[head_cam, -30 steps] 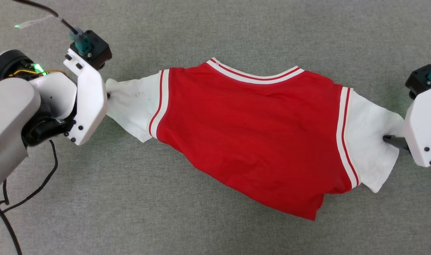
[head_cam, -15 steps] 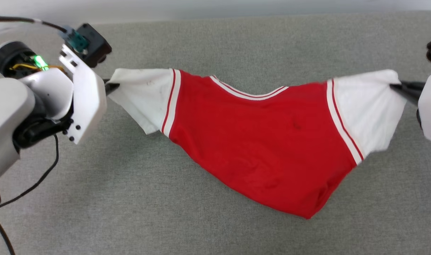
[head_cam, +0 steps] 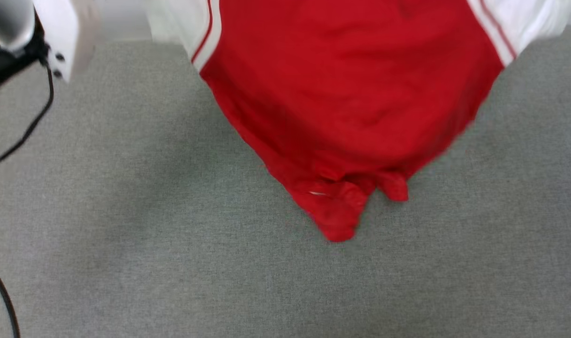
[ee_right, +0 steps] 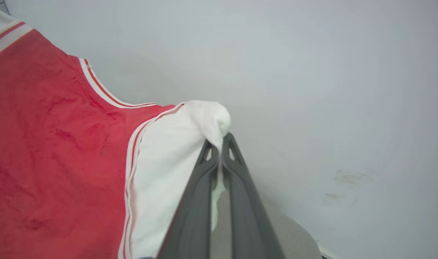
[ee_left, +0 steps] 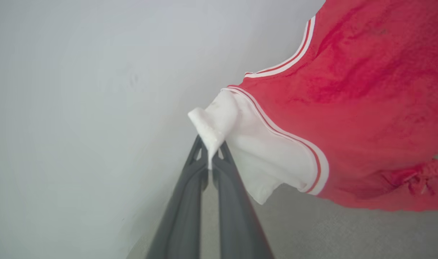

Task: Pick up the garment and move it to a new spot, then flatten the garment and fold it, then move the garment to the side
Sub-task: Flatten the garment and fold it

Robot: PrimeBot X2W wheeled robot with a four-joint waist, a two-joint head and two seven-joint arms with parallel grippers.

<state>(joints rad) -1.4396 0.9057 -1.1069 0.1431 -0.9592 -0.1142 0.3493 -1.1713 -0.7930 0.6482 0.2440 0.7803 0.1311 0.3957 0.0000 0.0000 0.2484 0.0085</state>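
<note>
Garment [head_cam: 351, 94] hangs from the top of the head view down to the middle, over grey ground [head_cam: 172, 263]. Left gripper [ee_left: 208, 151] pinches one white sleeve tight. Right gripper [ee_right: 220, 144] pinches the other.

The shirt [head_cam: 351, 94] is red with white short sleeves and red-and-white striped trim at collar and sleeve seams; it hangs spread wide from both sleeve tips, a plain red side showing; its body sags to a crumpled point at the hem.
</note>
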